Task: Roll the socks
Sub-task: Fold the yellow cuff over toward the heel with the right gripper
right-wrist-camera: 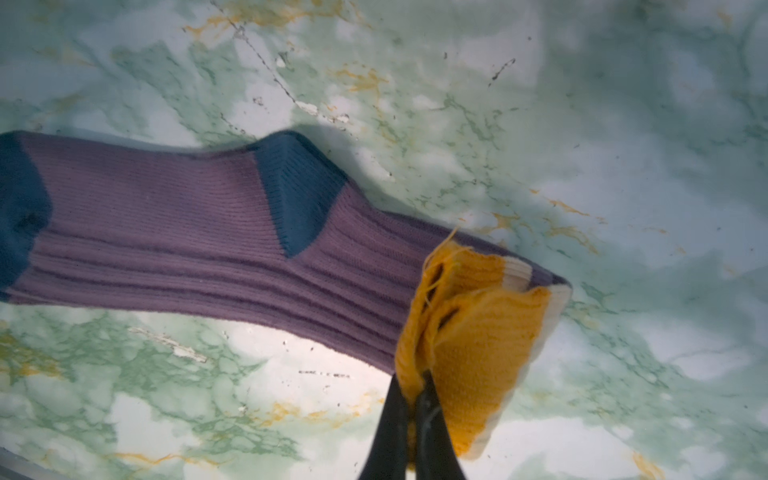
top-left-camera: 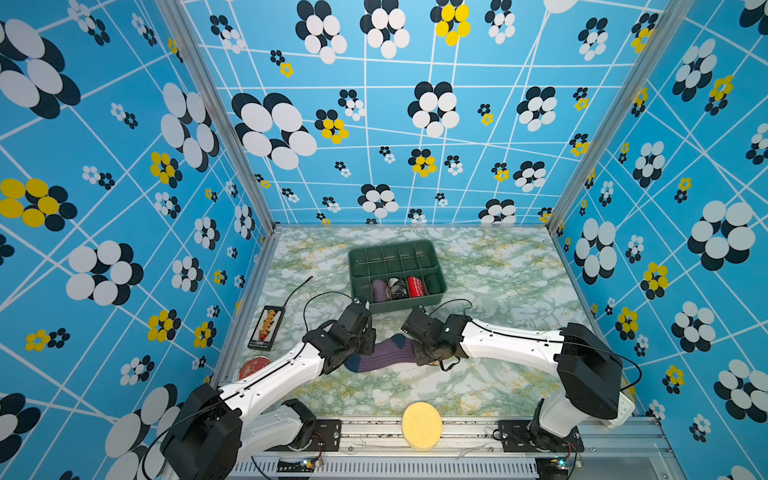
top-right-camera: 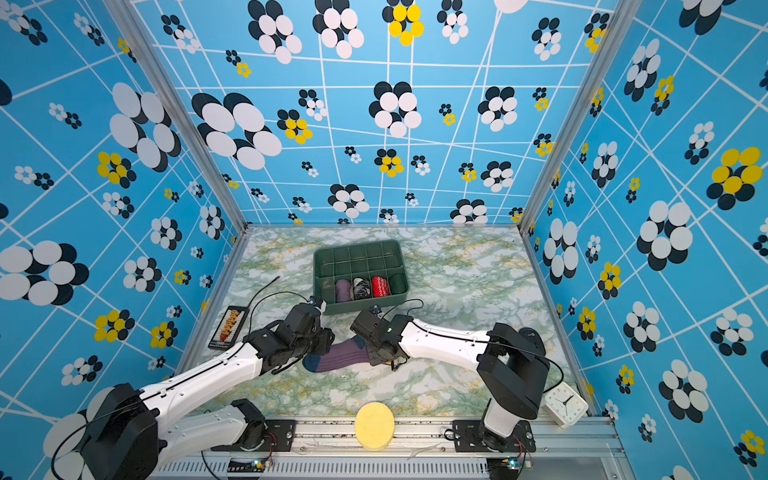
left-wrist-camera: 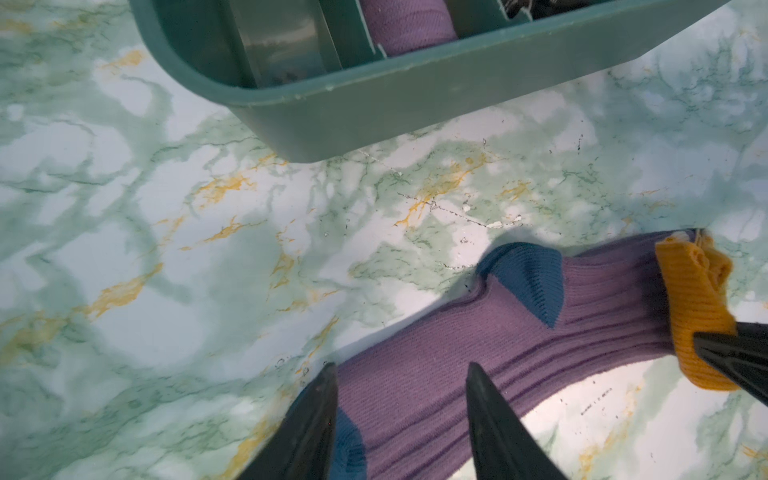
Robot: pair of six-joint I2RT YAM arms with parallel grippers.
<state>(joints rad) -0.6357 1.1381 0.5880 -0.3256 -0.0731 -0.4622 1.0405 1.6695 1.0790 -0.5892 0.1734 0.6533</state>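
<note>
Socks (top-left-camera: 382, 355) lie stretched on table (top-left-camera: 498, 270) just in front of tray (top-left-camera: 407, 302), between both grippers, seen in both top views. Purple knit, blue toe (right-wrist-camera: 20, 208) toward left arm, orange cuff (right-wrist-camera: 478, 332) toward right arm. Right gripper (right-wrist-camera: 411, 386) clenched on cuff edge, fingers pinched together with orange knit between them; cuff bunched and turned up there, rest of socks flat on table. Left gripper (left-wrist-camera: 401, 368) released, fingers spread over foot part near toe, one above blue toe, other above purple knit; cannot tell if tips touch fabric. Tray's front row holds rolled bundles (top-left-camera: 399, 286), apart from socks.
</note>
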